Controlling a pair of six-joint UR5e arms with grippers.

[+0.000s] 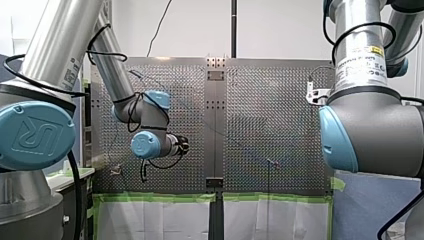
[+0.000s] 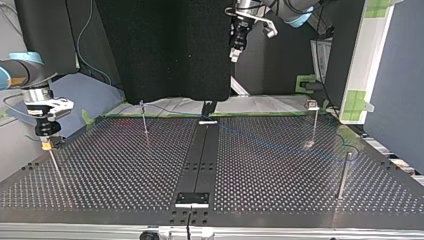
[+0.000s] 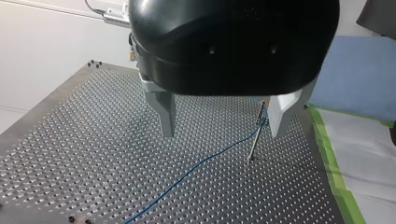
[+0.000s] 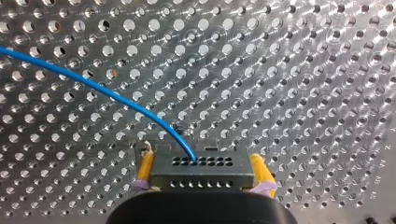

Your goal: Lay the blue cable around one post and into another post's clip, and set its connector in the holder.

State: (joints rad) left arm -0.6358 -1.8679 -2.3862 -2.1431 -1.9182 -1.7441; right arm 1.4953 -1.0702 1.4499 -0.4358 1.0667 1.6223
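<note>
Within right end effector (image 4: 203, 179) grip: connector (image 4: 201, 168), clamped; left end effector (image 3: 222, 134) spread apart.

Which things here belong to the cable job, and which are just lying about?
Job: blue cable, connector held in my right gripper, posts, perforated table.
Lying about: green tape, black cloth.

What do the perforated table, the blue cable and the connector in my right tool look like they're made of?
Perforated table: bare metal, probably aluminium; brushed grey sheen, glints around holes.
Blue cable: likely plastic-sheathed wire; smooth, slightly glossy, bending in a soft curve.
Connector, held in my right tool: probably metal; dull grey with neat rows of holes.
</note>
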